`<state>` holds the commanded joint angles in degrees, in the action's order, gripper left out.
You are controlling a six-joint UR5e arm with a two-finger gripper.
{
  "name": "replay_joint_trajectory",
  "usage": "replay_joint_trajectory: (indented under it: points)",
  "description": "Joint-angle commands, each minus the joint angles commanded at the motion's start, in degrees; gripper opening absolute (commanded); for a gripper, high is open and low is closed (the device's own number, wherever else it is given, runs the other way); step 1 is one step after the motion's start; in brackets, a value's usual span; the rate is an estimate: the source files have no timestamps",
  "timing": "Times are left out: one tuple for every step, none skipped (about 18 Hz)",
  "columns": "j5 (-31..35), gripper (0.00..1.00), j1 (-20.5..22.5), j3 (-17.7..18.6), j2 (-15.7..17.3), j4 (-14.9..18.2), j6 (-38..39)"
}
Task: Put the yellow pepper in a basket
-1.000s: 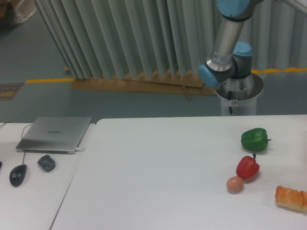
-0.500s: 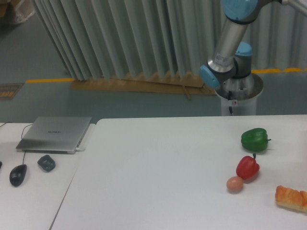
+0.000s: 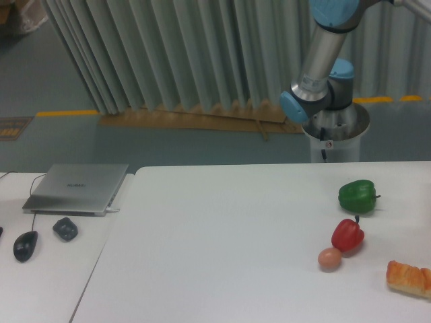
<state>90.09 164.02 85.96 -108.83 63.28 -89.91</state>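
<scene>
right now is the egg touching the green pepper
No, the egg sits beside the red pepper; the green pepper lies apart, farther back.

The arm (image 3: 322,57) has silver metal tubes, light blue joint caps and a grey base.

Wide open middle, clutter at the right edge

Green pepper (image 3: 357,196), red pepper (image 3: 347,235), egg (image 3: 329,258) and bread (image 3: 408,278) crowd the table's (image 3: 222,249) right side; laptop (image 3: 76,188) and mouse (image 3: 25,245) sit far left.

Laptop (image 3: 77,188) lid logo seems present, unreadable.
</scene>
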Motion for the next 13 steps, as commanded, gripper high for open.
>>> replay_joint_trajectory:
  points:
    - [0.0,1.0,-1.06,0.0,0.54,0.87,0.26]
    - [0.0,1.0,-2.03,0.0,1.24,2.62,2.0]
    - [0.0,1.0,-3.08,0.0,1.33,2.9,3.85]
    - [0.09,1.0,-3.88,0.0,1.42,3.08,5.43]
    - [0.35,1.0,-4.75,0.0,1.95,3.69,6.58]
    - [0.35,1.0,-5.81,0.17,2.21,4.83,7.72]
    - [0.35,1.0,-6.77,1.13,2.56,5.27,8.6]
    - [0.26,1.0,-7.57,2.62,3.26,5.36,8.96]
    - [0.09,1.0,-8.36,4.64,4.75,5.54,8.96]
    - [-0.17,1.0,-9.5,6.4,5.98,5.45,8.96]
    - [-0.7,1.0,-10.38,6.5,6.43,6.15,9.05]
    - [-1.84,1.0,-11.0,7.37,6.78,8.24,9.57]
    - [-2.28,1.0,-11.61,7.38,7.39,12.62,10.89]
